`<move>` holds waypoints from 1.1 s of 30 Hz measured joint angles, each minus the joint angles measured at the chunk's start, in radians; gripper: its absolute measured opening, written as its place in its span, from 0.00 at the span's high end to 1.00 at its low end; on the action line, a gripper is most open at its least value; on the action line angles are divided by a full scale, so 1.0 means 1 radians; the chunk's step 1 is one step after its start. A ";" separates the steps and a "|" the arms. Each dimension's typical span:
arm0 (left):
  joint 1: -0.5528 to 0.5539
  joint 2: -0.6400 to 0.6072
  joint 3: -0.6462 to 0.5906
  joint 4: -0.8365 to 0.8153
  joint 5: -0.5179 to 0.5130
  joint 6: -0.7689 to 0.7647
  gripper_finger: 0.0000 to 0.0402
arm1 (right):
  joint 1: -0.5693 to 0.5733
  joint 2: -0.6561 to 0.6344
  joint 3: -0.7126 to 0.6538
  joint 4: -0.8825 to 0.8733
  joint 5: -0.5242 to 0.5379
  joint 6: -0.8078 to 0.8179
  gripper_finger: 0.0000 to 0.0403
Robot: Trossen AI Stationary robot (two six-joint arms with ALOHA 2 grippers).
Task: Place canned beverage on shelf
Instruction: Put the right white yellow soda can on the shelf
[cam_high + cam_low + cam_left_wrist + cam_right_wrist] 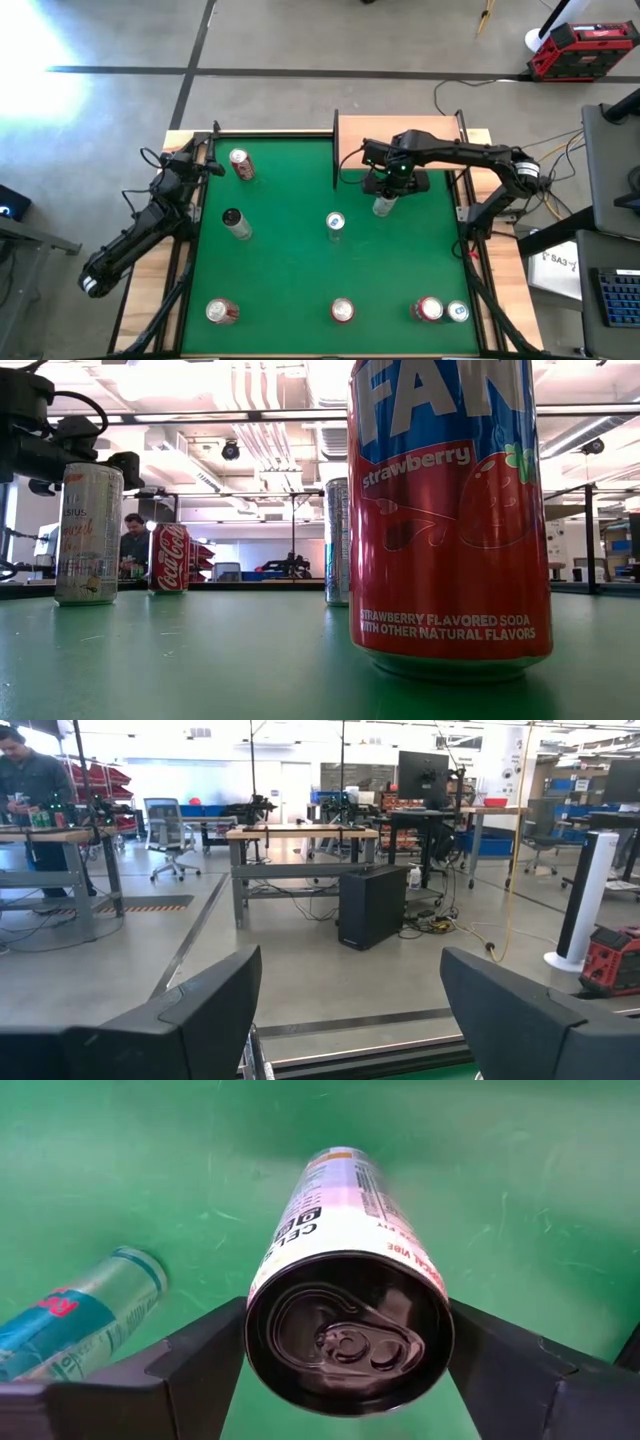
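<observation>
A slim white can with a dark top (345, 1230) stands upright on the green table (290, 270). It stands just in front of the tan shelf (360, 135) at the far edge. My right gripper (386, 193) hangs over the can, pointing down. Its two fingers stand on either side of the can's upper end (348, 1342), with the can (384, 207) filling the gap between them. My left gripper (208, 163) waits at the table's far left corner, pointing level into the room. It is open (350, 1010), with nothing between its fingers. My right gripper comes at the can from above, one finger (200, 1360) on each side of the wall just below the top rim (260, 1295). The can's wide top hides the spots beside the fingers, so I cannot tell whether they touch it. The can's base is on the table.
Other cans are spread over the table: a red one (241, 164) at the far left, a dark-topped one (236, 223), a blue one (335, 222) left of the white can, and several along the near edge (342, 311). The shelf's dark frame posts (335, 150) stand beside the right arm.
</observation>
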 joint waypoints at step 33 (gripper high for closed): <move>0.000 0.000 0.000 0.000 0.000 0.000 0.27 | 0.557 0.021 -0.111 -0.031 0.793 0.598 0.02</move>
